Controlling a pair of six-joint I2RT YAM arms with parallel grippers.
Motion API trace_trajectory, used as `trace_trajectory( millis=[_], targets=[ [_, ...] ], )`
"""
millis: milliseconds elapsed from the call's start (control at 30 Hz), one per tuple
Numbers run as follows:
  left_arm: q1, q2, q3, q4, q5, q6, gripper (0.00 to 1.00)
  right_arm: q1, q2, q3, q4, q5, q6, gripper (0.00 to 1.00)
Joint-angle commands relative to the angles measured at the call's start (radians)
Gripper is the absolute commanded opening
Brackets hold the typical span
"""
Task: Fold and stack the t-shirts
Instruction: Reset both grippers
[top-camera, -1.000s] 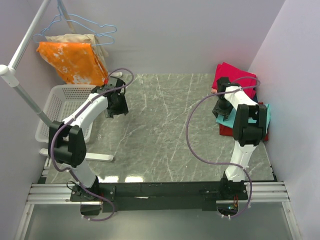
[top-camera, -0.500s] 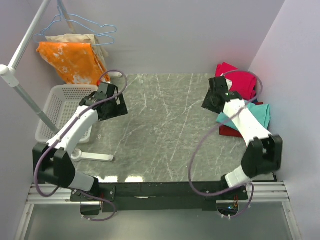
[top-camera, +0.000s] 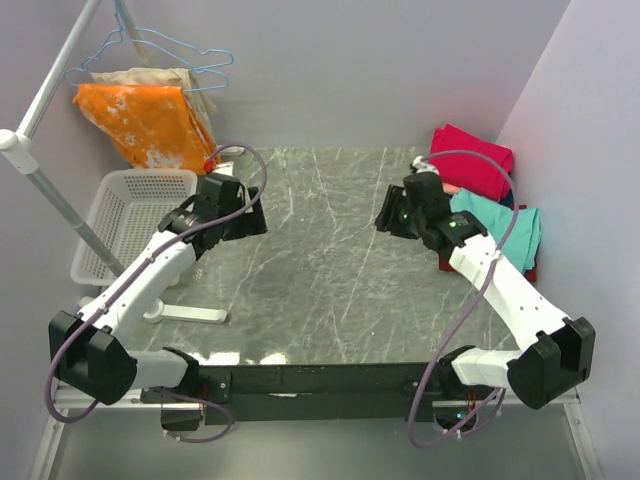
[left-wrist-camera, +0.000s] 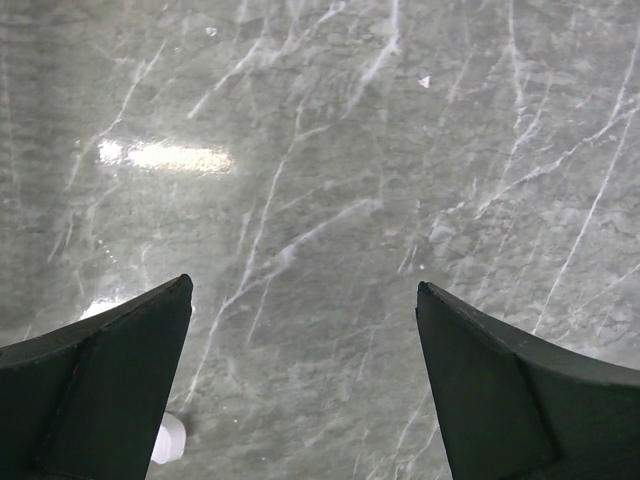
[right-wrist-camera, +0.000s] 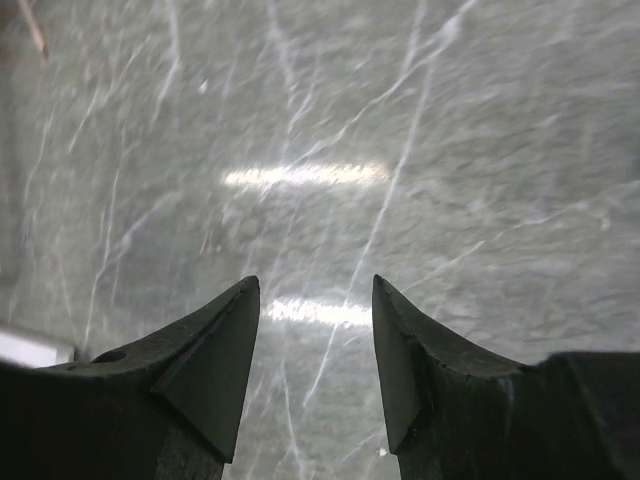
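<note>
Across the grey, white-veined marble table (top-camera: 320, 270) we saw no shirt laid out for folding; both wrist views showed only bare stone beneath the fingers.

At the far left, a white metal clothes rack (top-camera: 45, 190) carried an orange, white-blotched cloth (top-camera: 145, 125) on a wire hanger, with a beige cloth (top-camera: 150, 78) behind it. We judged neither to be part of the job. Below the rack stood a white perforated plastic laundry basket (top-camera: 125, 215), and we made out no shirt inside it.

The t-shirts lay at the far right corner, against the wall. A soft teal cotton t-shirt (top-camera: 505, 225) lay flat and squared on top of the pile. A magenta-pink cotton t-shirt (top-camera: 470, 160) sat just behind it, touching it, and looked folded but not squarely on the same stack. The right arm hid what lay under the teal one, so we could not count the layers.

The left gripper (left-wrist-camera: 303, 285) hovered above the left part of the table with its dark fingers spread wide and nothing between them. The right gripper (right-wrist-camera: 316, 280) hovered near the middle of the table, just beside the pile, with its fingers parted less widely and likewise empty.

By our reading the folding was done or nearly so. What may have been left was to bring the magenta-pink shirt onto the teal stack and square the edges. We could not tell whether that counted as finished already.
</note>
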Motion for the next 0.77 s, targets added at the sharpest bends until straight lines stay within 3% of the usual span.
trace_trajectory(
  millis=[0, 267, 733],
  targets=[
    [-0.054, -0.027, -0.006, 0.053, -0.065, -0.031, 1.0, 0.082, -0.03, -0.032, 0.05, -0.004, -0.007, 0.56],
    [-0.146, -0.013, 0.025, 0.045, -0.172, -0.065, 1.0, 0.151, -0.016, -0.066, 0.079, 0.032, -0.001, 0.56],
    [-0.186, 0.027, 0.063, 0.01, -0.244, -0.07, 0.99, 0.174, 0.012, -0.048, 0.09, 0.006, -0.017, 0.57]
  ],
)
